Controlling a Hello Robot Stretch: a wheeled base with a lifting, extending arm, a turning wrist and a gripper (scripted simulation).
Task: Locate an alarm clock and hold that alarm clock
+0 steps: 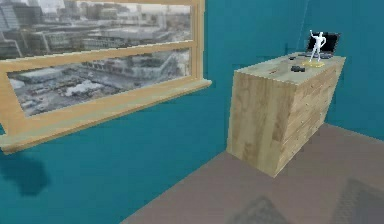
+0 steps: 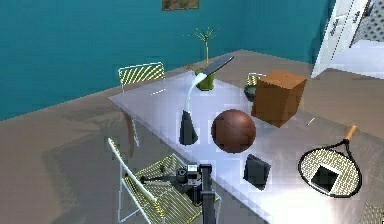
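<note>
Big wood-framed window in the forward view, wooden cabinet to its right. In the arm side view, grey table with a wire chair at its near side, carrying a basketball, brown box and racket. Just beside the ball, near the table's edge, a small dark block. Maybe the alarm clock, honestly can't tell. As for the gripper: low in front of that chair, no telling if it holds anything.

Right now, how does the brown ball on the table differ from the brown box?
The ball is round and dark reddish brown; the box is square-edged and a lighter orange-brown. The ball sits lower in the arm side view, the box farther up. Both rest on the grey table.
</note>
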